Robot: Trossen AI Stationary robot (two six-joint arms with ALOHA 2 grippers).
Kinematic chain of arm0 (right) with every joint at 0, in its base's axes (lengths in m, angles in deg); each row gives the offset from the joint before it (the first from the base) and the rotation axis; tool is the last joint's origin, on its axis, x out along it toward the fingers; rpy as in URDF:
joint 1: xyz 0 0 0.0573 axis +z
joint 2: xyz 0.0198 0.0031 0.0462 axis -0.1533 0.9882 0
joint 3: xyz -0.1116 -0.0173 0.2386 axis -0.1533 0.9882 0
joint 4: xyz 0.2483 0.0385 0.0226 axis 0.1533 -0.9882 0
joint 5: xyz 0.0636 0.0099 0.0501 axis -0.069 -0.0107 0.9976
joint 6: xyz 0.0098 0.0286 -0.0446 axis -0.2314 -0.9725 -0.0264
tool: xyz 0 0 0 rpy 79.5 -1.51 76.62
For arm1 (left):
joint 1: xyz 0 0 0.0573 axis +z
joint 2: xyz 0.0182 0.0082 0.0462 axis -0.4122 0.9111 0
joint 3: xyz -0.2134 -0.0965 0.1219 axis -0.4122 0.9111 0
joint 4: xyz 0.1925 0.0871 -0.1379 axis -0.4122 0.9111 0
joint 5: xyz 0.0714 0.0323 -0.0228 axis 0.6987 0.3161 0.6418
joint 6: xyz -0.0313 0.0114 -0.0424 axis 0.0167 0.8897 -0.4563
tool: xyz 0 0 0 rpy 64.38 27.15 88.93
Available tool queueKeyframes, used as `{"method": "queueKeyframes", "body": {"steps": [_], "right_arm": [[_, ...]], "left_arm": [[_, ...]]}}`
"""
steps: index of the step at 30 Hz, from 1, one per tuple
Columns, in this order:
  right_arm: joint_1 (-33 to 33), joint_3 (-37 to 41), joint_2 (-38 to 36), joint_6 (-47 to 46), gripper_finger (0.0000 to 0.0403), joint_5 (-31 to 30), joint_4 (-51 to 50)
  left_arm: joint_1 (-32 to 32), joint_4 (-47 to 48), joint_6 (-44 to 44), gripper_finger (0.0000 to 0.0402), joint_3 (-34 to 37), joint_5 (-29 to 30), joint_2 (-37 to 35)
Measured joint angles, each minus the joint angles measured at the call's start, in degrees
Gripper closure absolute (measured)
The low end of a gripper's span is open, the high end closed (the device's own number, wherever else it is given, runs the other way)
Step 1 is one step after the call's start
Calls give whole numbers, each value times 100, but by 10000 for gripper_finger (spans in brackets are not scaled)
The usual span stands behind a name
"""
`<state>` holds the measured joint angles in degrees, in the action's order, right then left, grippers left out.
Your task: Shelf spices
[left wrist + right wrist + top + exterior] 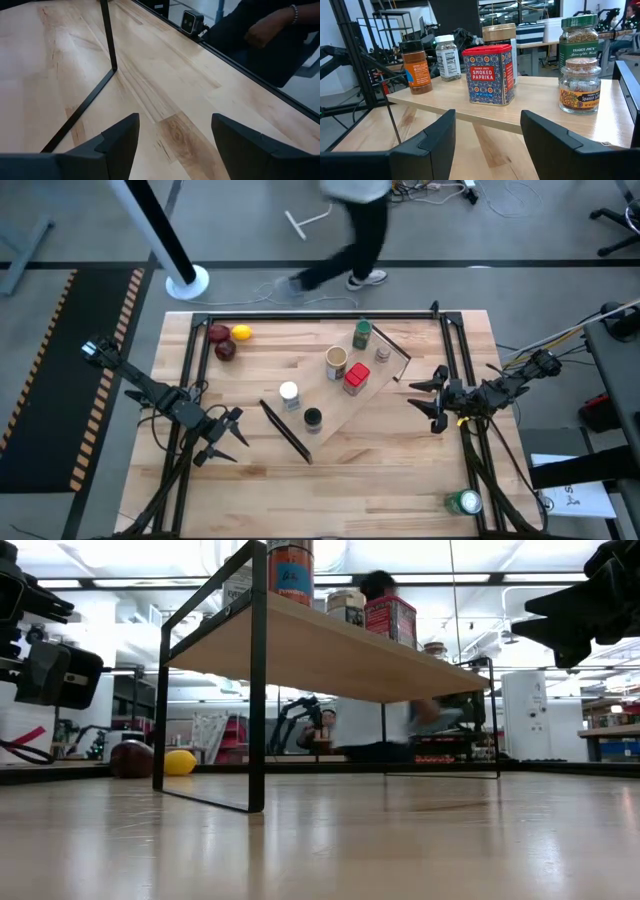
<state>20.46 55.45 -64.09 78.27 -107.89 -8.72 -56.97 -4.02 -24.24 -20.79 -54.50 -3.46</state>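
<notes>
Six small spice containers, among them a red paprika box (487, 75) and a green-lidded dark jar (578, 41), stand on the long light-wood shelf (340, 415) mid-table; the left gripper (172, 145) hangs open and empty beside its black end bar (107, 35); the right gripper (487, 140), seemingly part-open, holds nothing, facing the shelf.

The light-wood shelf (600, 122) stands just ahead of the right gripper (487, 131), all six spices upright on it: grey-capped jar nearest, red smoked-paprika box (488, 74), green-lidded jar (579, 42), tan cylinder (500, 35), white-capped jar (448, 57) and black-capped jar (416, 66) farther.
</notes>
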Motion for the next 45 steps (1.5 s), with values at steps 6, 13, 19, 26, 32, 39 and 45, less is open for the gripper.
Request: {"method": "queueKeyframes", "body": {"steps": [6,13,19,26,32,39,45], "right_arm": [[0,-1,0,0,204,0,0],[-2,1,0,-2,204,0,1],[-2,1,0,-1,204,0,-1],[-1,0,-1,-2,204,0,1],[0,1,0,-2,204,0,1],[-2,0,-1,-1,204,-1,0],[0,0,-2,-2,204,0,0]], "left_arm": [[-1,1,0,162,0,0,0],[-2,2,0,173,0,1,0],[-1,0,-1,182,0,0,0],[-2,2,0,183,0,0,0],[0,0,0,174,0,0,0],[-1,2,0,164,0,0,0],[-1,1,0,161,1,1,0]]}}
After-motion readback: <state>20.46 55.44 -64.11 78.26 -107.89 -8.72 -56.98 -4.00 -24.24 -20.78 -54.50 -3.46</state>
